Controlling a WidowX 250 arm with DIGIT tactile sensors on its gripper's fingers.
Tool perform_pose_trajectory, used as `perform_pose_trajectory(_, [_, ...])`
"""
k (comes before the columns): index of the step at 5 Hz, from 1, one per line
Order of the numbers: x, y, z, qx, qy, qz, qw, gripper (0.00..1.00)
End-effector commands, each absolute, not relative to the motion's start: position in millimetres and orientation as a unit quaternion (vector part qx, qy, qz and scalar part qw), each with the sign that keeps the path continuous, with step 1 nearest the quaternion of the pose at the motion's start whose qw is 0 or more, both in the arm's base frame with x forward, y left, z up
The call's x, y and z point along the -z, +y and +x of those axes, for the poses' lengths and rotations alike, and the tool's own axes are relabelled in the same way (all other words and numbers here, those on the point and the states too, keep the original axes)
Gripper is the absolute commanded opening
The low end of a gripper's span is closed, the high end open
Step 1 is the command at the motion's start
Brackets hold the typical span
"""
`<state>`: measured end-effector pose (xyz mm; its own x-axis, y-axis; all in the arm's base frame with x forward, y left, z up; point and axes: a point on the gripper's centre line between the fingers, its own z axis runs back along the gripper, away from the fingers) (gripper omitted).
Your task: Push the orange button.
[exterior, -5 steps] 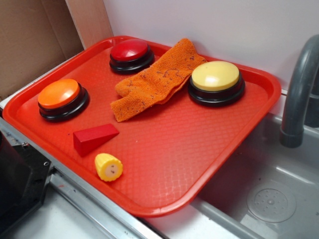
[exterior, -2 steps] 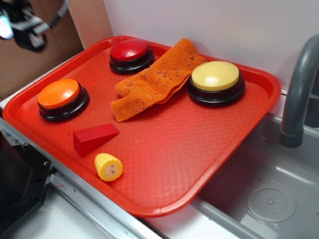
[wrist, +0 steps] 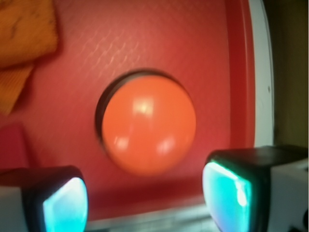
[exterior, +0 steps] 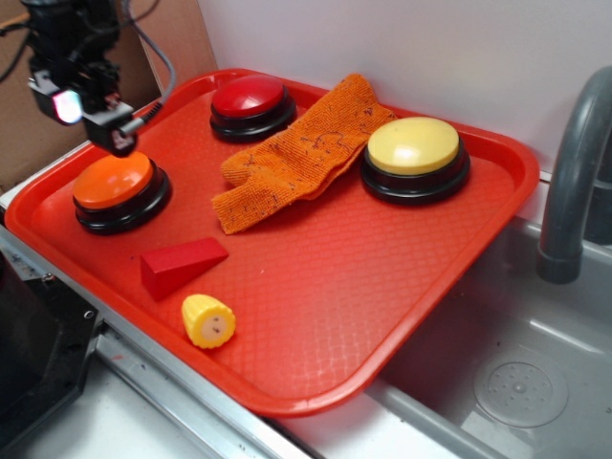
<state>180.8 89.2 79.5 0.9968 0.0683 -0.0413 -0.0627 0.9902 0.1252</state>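
Red tray (exterior: 449, 249) holds orange button (exterior: 113, 180).

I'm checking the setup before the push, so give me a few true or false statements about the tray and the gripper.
1. The gripper hangs above the orange button. True.
2. The cloth covers the red button. False: it lies beside it, between the red and yellow buttons.
3. The gripper holds the wedge. False: the wedge lies on the tray; the jaws are open and empty.
4. The corn lies near the tray's front edge. True.
5. Three buttons sit on the tray. True.
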Motion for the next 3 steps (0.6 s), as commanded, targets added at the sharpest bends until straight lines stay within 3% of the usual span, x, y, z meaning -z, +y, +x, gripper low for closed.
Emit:
perform_pose_trajectory(1, [-39, 92, 204, -0.004, -0.014, 0.039, 0.999, 1.0])
perform_pose_trajectory(2, [-35, 90, 196, -0.016, -0.006, 0.032, 0.999, 1.0])
perform_pose_trajectory(3, [-56, 91, 192, -0.012, -0.012, 0.038, 0.999, 1.0])
